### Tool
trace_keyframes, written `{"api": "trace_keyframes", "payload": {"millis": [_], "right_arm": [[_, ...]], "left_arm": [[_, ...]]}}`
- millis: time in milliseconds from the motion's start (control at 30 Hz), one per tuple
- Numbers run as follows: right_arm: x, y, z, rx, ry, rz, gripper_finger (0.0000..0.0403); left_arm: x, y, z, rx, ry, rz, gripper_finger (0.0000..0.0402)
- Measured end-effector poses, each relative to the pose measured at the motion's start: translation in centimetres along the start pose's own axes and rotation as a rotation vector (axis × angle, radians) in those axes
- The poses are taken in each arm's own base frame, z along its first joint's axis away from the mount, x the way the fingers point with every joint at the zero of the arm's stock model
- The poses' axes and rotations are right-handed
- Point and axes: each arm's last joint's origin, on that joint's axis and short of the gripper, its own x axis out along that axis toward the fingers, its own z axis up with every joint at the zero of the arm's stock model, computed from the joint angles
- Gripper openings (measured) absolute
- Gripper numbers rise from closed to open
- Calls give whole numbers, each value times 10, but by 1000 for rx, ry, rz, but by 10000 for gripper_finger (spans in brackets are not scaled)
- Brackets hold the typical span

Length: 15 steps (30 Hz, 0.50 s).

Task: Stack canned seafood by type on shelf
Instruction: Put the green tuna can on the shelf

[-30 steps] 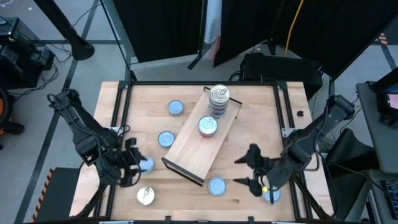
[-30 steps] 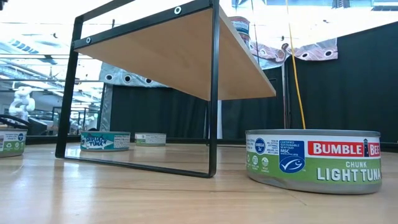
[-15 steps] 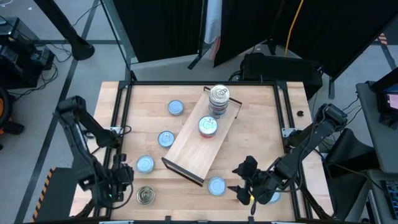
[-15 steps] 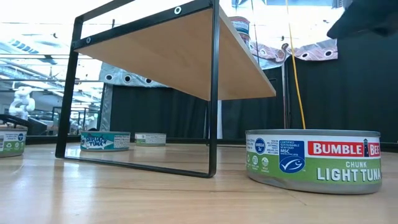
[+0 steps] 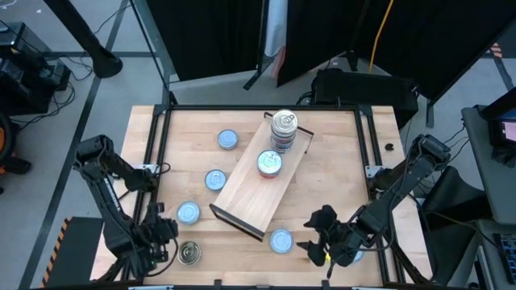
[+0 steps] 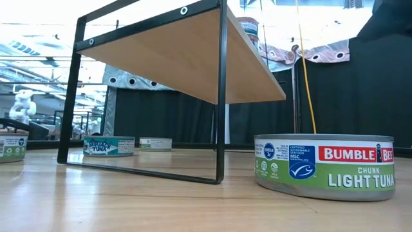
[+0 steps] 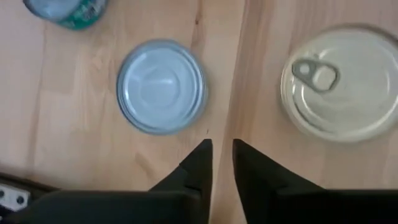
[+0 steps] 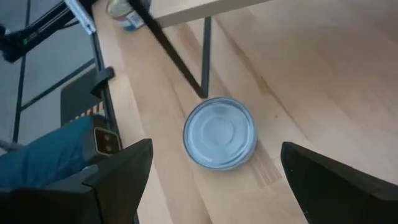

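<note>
Silver tins (image 5: 283,121) stack at the shelf (image 5: 262,179) far end, one blue tin (image 5: 269,163) mid-board, sorted by type. Left gripper (image 5: 165,242), nearly closed and empty, hangs at the front-left corner; right gripper (image 5: 321,234), wide open and empty, faces a front-edge tin (image 8: 219,132)

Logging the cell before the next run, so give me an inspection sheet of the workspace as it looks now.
Surface: light wooden tabletop with black frame.
Job's things: long light-wood shelf board lies diagonally, holding a stack of silver-topped tins and one blue-topped tin; loose blue-topped round tins on the table, one cream pull-tab tin at the near left.
Clutter: nothing seen.
End effectors: left end effector nearly shut, empty, between two tins; right end effector open above a blue-topped tin.
Cables: yellow cable behind.
Surroundings: black curtains.
</note>
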Motion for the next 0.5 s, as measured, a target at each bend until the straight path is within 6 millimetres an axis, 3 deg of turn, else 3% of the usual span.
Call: {"api": "trace_keyframes", "payload": {"millis": [267, 500], "right_arm": [[1, -1, 4, 54, -10, -1, 348], [1, -1, 4, -12, -7, 0, 348]], "left_arm": [[10, 9, 3, -42, -39, 91, 8], [35, 14, 4, -190, 60, 78, 4]]}}
